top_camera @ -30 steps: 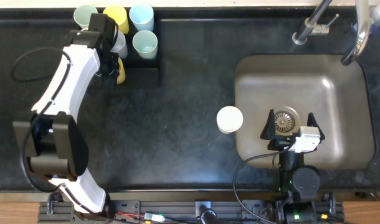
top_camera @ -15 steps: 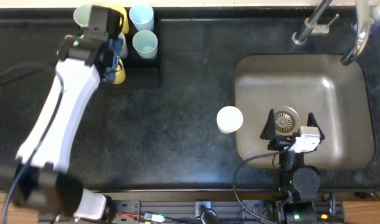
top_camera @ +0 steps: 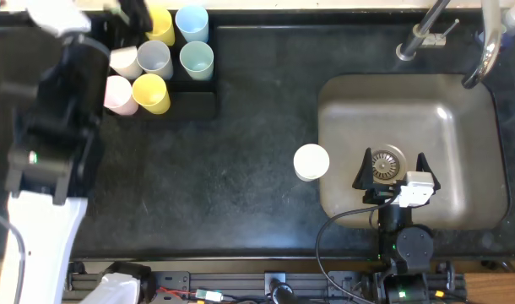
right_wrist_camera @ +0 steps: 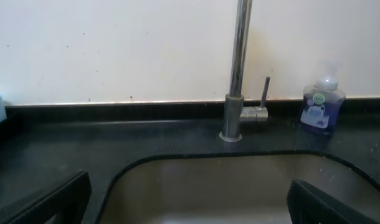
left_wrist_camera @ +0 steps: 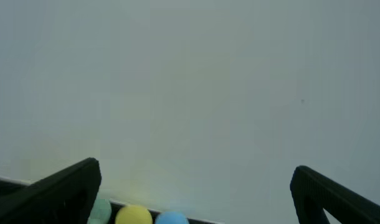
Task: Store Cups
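Note:
Several cups stand in a black rack (top_camera: 200,100) at the counter's back left: yellow (top_camera: 160,24), light blue (top_camera: 192,23), grey (top_camera: 154,59), teal (top_camera: 197,59), a second yellow (top_camera: 151,93), pink (top_camera: 116,95) and a pale one (top_camera: 122,59). One white cup (top_camera: 311,162) stands alone on the counter beside the sink. My left gripper (left_wrist_camera: 196,169) is lifted high above the rack, open and empty, facing the wall; cup rims (left_wrist_camera: 134,215) show below it. My right gripper (top_camera: 393,165) is open and empty over the sink (right_wrist_camera: 196,180).
The steel sink (top_camera: 460,110) takes up the right side, with a drain (top_camera: 387,162), a faucet (right_wrist_camera: 238,74) behind it and a soap bottle (right_wrist_camera: 323,107) at the back. Dark counter (top_camera: 232,186) lies between the rack and the sink.
My left arm has risen up and away from the rack, uncovering the pink, pale and grey cups. The right arm has stayed still.

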You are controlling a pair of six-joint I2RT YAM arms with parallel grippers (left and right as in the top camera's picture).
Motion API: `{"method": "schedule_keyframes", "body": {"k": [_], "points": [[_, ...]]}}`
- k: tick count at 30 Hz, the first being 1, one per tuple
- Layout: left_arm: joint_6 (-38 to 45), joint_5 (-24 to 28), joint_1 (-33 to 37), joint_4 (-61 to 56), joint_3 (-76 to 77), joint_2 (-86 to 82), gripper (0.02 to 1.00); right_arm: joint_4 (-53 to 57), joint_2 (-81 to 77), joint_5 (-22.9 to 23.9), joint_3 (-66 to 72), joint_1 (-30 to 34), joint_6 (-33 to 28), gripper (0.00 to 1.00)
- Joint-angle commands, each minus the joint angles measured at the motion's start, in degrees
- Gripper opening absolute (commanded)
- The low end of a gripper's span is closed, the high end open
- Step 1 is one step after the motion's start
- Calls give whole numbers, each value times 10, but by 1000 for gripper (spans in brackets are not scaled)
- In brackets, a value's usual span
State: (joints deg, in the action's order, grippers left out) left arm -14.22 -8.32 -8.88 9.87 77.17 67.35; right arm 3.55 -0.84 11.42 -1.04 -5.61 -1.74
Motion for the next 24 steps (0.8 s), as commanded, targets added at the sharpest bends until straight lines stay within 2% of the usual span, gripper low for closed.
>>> {"method": "schedule_keyframes", "body": {"k": [1,4,11,17,24], "points": [[101,81,28,-51,-149,-93,1000,-3,6,4,8,4,-2,996],[101,112,52,-101,-272,-186,1000,-3,6,4,8,4,-2,998],[97,117,93,-158,-516,-424,1000,-3,6,4,8,4,-2,996],[97,117,91,-166,-637,-567,1000,-3,6,4,8,4,-2,998],[77,117,83,-238,-758,-650,1000,-3,6,4,8,4,-2,996]]}}
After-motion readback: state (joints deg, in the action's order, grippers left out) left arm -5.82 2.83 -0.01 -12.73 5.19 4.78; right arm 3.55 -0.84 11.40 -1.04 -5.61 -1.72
